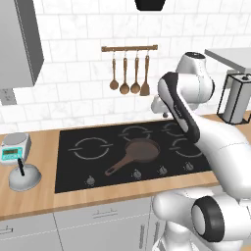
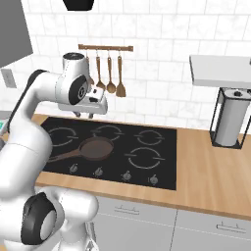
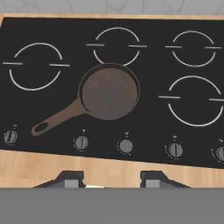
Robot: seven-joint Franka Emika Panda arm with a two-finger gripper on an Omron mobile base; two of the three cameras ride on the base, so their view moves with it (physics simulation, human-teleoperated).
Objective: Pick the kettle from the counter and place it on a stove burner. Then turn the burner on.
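My claw point(image 3: 111, 178) hangs high over the glossy black glass cooktop point(image 3: 57, 109), its dark tips parted with nothing between them, apparently looking the stove over before going for the kettle. The squat, domed silver kettle point(image 1: 24, 177) sits well off to the left on the wood-grain counter point(image 1: 44, 147), just beside a boxy scale point(image 1: 14, 148). A round brown pan point(image 3: 109, 92) sits mid-cooktop; the wide broken-ring burner point(image 3: 35, 65) is bare.

Wood counter point(image 1: 44, 198) carries the black cooktop point(image 1: 73, 169) — a brown pan point(image 1: 141, 151) sits on the glass; at the left end, kettle point(image 1: 24, 177) just beside the scale point(image 1: 14, 148) — paper-towel stand point(image 2: 228, 120) far right.
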